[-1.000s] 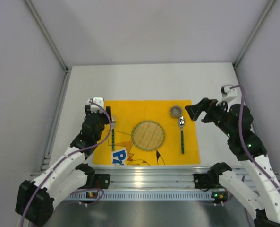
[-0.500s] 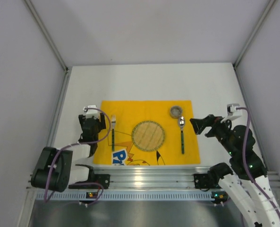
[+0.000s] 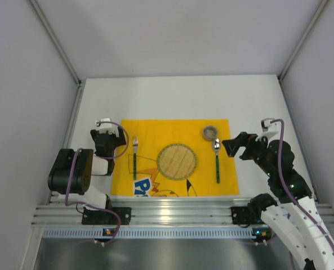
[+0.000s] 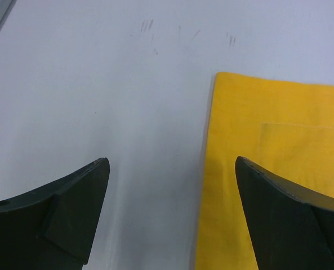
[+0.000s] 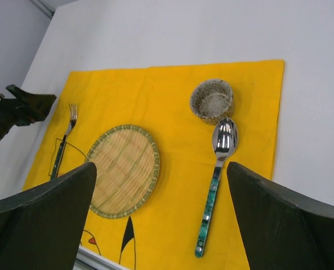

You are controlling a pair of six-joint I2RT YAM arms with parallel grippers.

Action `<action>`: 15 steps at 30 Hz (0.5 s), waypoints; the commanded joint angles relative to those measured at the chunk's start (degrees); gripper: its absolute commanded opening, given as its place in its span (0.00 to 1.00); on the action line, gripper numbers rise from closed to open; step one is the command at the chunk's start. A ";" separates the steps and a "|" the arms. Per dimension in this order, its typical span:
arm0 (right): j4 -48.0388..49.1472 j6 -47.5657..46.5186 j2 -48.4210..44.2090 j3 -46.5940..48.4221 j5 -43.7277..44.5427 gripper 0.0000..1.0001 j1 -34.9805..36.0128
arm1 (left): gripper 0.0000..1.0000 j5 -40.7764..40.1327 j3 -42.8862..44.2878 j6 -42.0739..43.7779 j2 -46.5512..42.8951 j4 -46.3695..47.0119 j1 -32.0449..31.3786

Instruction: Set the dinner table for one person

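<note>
The white dinner table [image 3: 178,95] carries a yellow mat [image 3: 155,132]. On the mat lie a round woven plate [image 3: 177,161], a fork [image 3: 135,157] to its left, a green-handled spoon [image 3: 217,160] to its right and a small bowl [image 3: 210,132] above the spoon. My left gripper [image 3: 106,140] is open and empty, low over the mat's left edge [image 4: 212,169], left of the fork. My right gripper [image 3: 230,147] hovers open and empty just right of the spoon [image 5: 214,191], looking down on the plate [image 5: 123,170] and bowl [image 5: 212,100].
Grey panels wall the table on three sides. A ribbed aluminium rail [image 3: 172,211] runs along the near edge between the arm bases. Bare white tabletop [image 4: 99,84] lies left of the mat and beyond it.
My left arm has pulled back from the fork and folded toward its base, its jaws opening wider. My right arm dipped back and returned near the spoon, still open.
</note>
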 commanded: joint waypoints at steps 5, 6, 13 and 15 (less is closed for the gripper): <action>8.79 -1.92 -2.17 -4.20 -1.63 1.00 0.18 | 0.98 2.31 0.70 -0.75 -0.76 5.54 0.16; 8.79 -1.92 -2.70 -4.64 -0.58 1.00 0.10 | 0.98 2.40 0.70 -0.84 -0.85 5.54 0.16; 12.47 -12.10 -8.24 -11.58 12.46 1.00 0.10 | 0.98 2.31 0.70 -0.84 -0.76 5.63 0.16; 17.36 -19.99 -6.24 -15.18 17.16 1.00 0.10 | 0.98 2.22 0.70 -0.75 -0.67 5.54 0.16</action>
